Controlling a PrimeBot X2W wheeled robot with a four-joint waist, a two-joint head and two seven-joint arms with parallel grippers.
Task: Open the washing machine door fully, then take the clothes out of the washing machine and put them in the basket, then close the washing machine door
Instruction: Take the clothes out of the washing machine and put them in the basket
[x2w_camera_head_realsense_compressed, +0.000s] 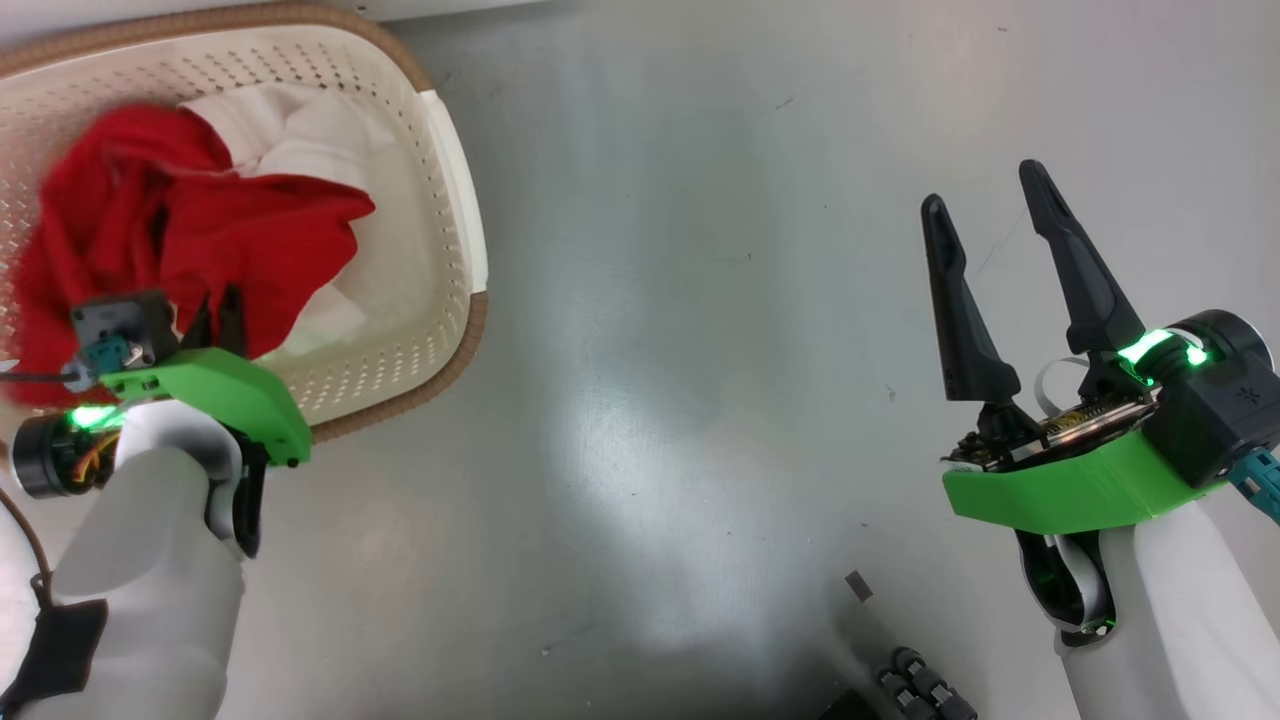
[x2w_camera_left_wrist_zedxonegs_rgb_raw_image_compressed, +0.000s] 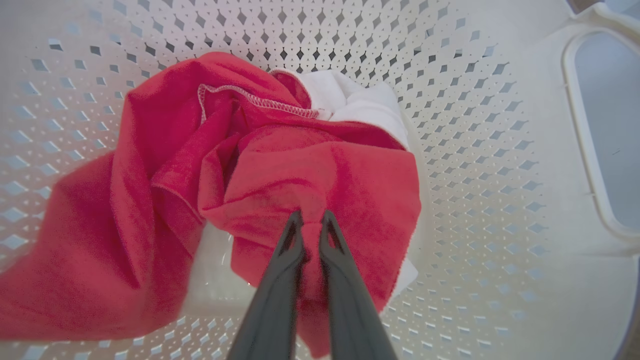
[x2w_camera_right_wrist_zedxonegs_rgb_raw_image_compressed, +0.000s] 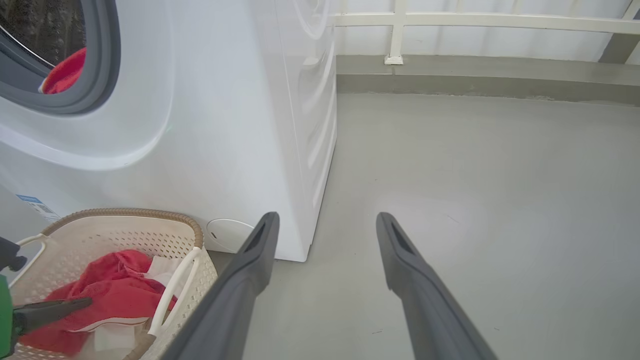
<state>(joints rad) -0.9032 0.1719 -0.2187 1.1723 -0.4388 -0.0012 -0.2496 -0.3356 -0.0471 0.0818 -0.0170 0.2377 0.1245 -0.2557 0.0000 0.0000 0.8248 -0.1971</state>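
Behind the basket (x2w_camera_right_wrist_zedxonegs_rgb_raw_image_compressed: 125, 212) stands the washer (x2w_camera_right_wrist_zedxonegs_rgb_raw_image_compressed: 225, 125), its round opening uncovered. A red piece (x2w_camera_right_wrist_zedxonegs_rgb_raw_image_compressed: 65, 75) lies at the gasket inside, so I judge the emptying only part done. That basket sits on the floor (x2w_camera_head_realsense_compressed: 650, 350) close against the washer's front, handy for short carries. Within the basket the clothes (x2w_camera_left_wrist_zedxonegs_rgb_raw_image_compressed: 300, 165) lie heaped, red folds over a white piece. My left gripper (x2w_camera_left_wrist_zedxonegs_rgb_raw_image_compressed: 311, 220) hangs over the basket, its fingers pressed nearly together with a fold of red cloth pinched between them. I hold it low, I think, so that the cloth will fall inside the walls and not over the rim. My right gripper (x2w_camera_head_realsense_compressed: 985, 185) is well to the right of the basket over bare floor, fingers spread wide and holding nothing, out of the way.
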